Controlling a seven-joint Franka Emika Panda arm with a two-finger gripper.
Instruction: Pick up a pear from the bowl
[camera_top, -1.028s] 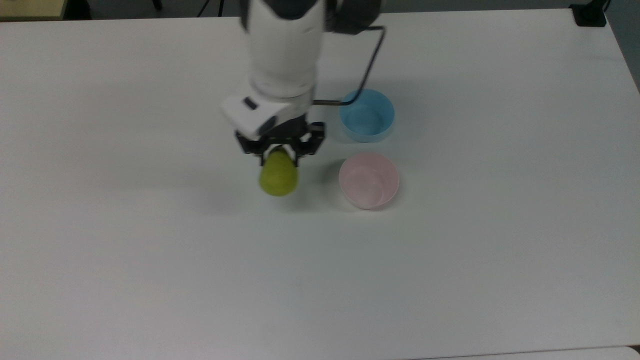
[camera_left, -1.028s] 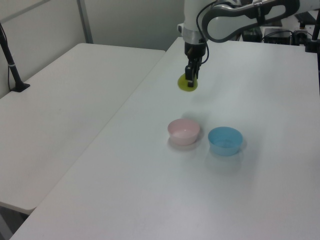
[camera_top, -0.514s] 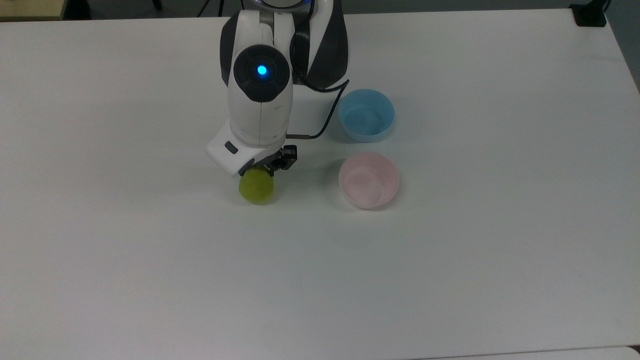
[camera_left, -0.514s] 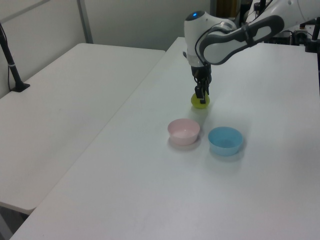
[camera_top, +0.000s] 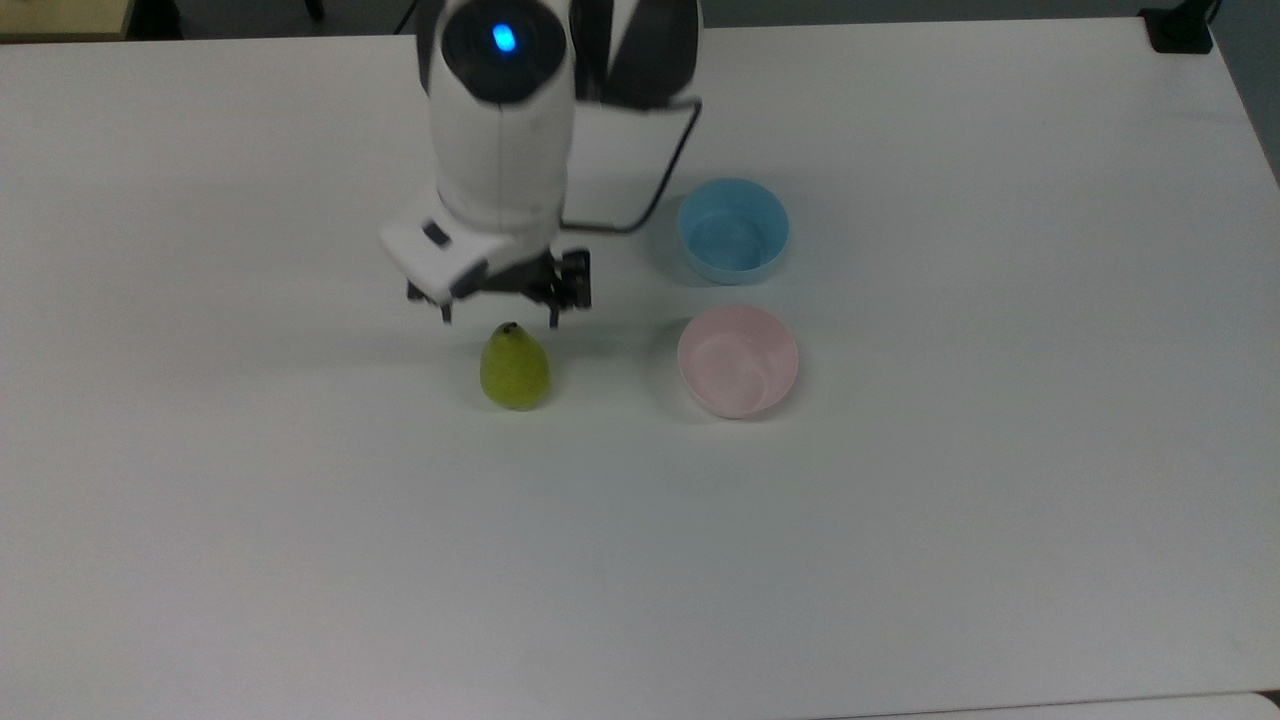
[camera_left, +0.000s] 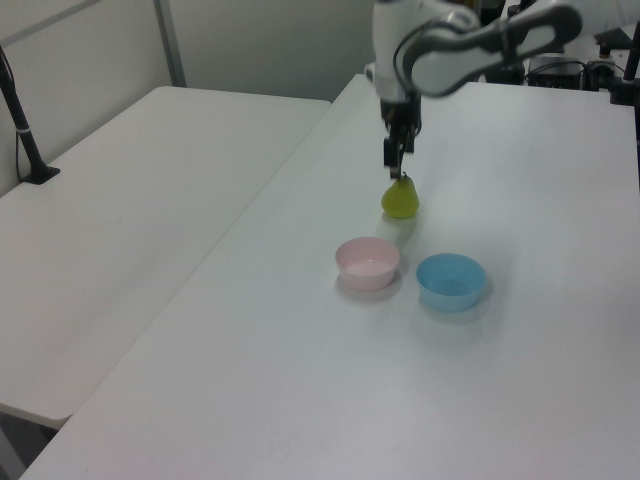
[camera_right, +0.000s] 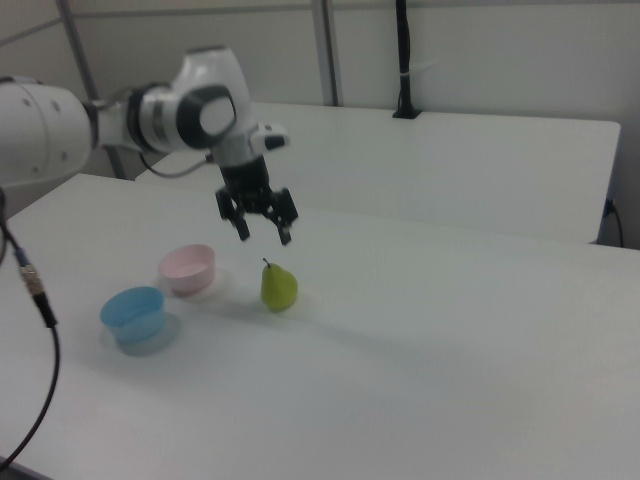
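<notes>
A yellow-green pear (camera_top: 514, 367) (camera_left: 400, 199) (camera_right: 279, 286) stands upright on the white table, its dark stem up, to the top view's left of the pink bowl (camera_top: 738, 360) (camera_left: 367, 262) (camera_right: 188, 268). The bowl holds nothing. My gripper (camera_top: 498, 318) (camera_left: 397, 164) (camera_right: 262, 236) hangs open just above the pear, fingers spread and holding nothing, clear of the stem.
A light blue bowl (camera_top: 733, 229) (camera_left: 451, 280) (camera_right: 134, 312) sits beside the pink one. The arm's black cable (camera_top: 660, 190) loops near it. A second white table (camera_left: 120, 200) adjoins, with a black post (camera_right: 404, 60) clamped on it.
The gripper carried the pear down to the table, let go of it and opened. It has since risen a little above the pear, which now stands free.
</notes>
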